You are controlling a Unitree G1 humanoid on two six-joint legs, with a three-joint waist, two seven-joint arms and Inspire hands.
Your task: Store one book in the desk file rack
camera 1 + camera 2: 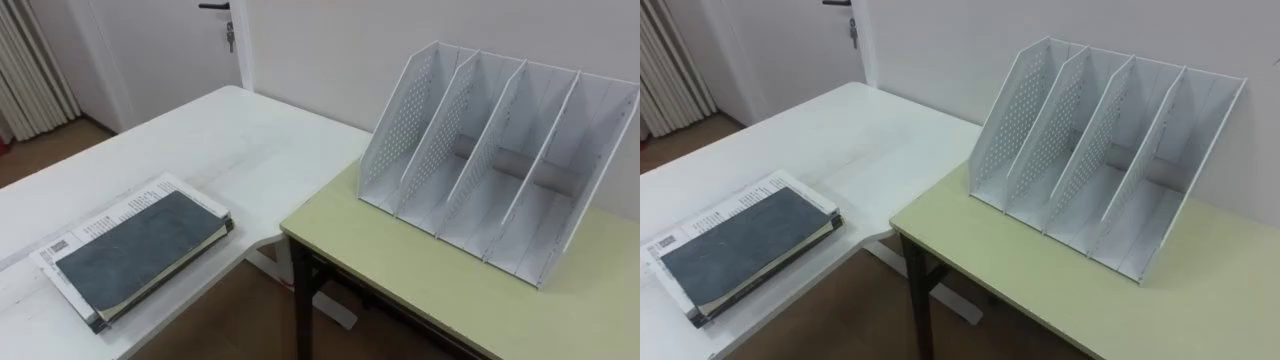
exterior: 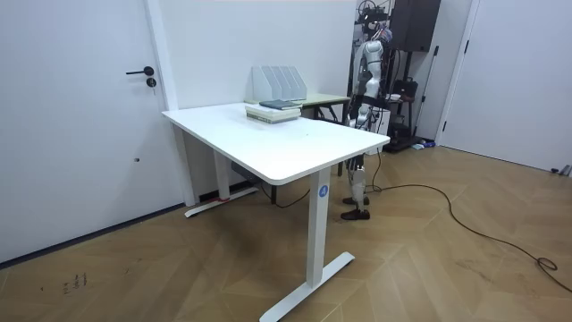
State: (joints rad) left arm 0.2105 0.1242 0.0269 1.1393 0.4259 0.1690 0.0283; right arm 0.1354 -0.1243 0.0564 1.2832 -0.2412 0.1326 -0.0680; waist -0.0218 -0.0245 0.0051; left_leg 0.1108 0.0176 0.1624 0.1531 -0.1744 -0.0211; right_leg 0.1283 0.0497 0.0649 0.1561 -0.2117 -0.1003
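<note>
A dark grey book [image 1: 140, 250] [image 1: 745, 243] lies flat on top of a white printed booklet, near the corner of the white table [image 1: 210, 150] at my lower left. The white perforated file rack [image 1: 500, 150] [image 1: 1105, 140] stands on the pale green desk [image 1: 440, 290] at the right, and what shows of its several slots is empty. In the room view the robot stands at the right of the green desk, beside the white table, with the book stack [image 2: 274, 109] and the rack [image 2: 277, 83] in front of it.
The white table and the green desk meet edge to edge, with wooden floor below. A white wall runs behind the rack. A door with a dark handle [image 1: 215, 8] is at the far left, with a curtain [image 1: 30, 60] beside it.
</note>
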